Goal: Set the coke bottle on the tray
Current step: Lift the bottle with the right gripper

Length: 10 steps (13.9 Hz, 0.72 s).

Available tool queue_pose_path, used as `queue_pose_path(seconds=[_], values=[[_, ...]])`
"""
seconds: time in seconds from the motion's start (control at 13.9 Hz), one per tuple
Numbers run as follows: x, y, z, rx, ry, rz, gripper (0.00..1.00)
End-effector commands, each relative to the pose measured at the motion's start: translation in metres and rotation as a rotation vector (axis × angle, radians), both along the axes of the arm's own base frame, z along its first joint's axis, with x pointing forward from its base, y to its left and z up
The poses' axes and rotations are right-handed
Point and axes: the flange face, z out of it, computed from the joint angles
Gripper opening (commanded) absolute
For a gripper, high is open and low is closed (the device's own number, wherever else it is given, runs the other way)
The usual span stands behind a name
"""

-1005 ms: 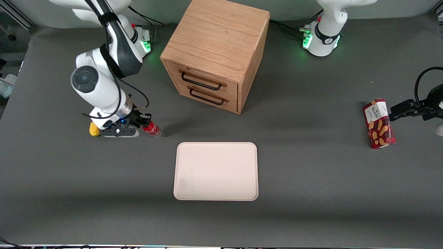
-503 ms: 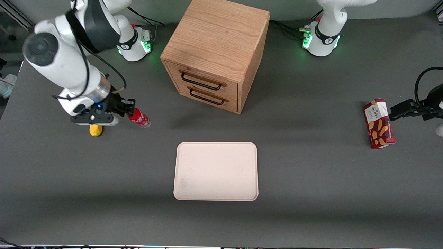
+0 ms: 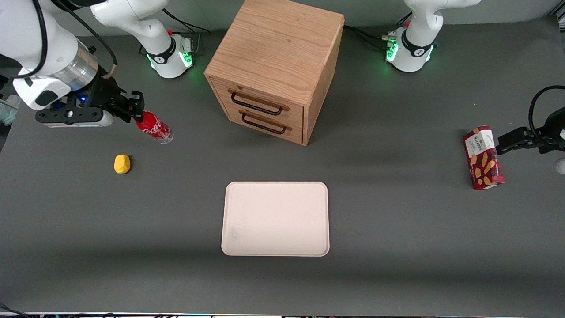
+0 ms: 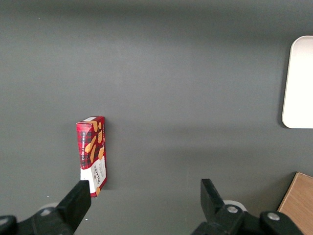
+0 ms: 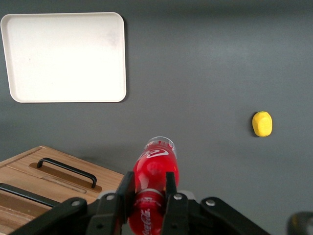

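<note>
My right gripper (image 3: pixel 134 108) is shut on the cap end of the coke bottle (image 3: pixel 154 127), a small red bottle with white script and a clear base. It holds the bottle tilted, high above the table, toward the working arm's end. In the right wrist view the fingers (image 5: pixel 128 188) clamp the bottle (image 5: pixel 157 174), whose clear base points away from the camera. The pale beige-pink tray (image 3: pixel 276 218) lies flat on the table, nearer the front camera than the cabinet, apart from the bottle. It also shows in the right wrist view (image 5: pixel 63 56).
A wooden drawer cabinet (image 3: pixel 276 66) with two black handles stands at mid table. A small yellow object (image 3: pixel 122 164) lies on the table below the gripper. A red biscuit box (image 3: pixel 483 157) lies toward the parked arm's end.
My right gripper has risen with the coke bottle. The yellow object, earlier half hidden by the gripper, now shows fully.
</note>
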Motion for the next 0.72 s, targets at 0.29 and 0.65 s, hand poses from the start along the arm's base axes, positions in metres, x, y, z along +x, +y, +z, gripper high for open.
queue_pose_path(seconds=[0.29, 0.65], values=[[0.045, 0.040, 0.003, 0.045, 0.014, 0.006, 0.00], [0.093, 0.086, -0.029, 0.033, 0.015, 0.009, 0.00]])
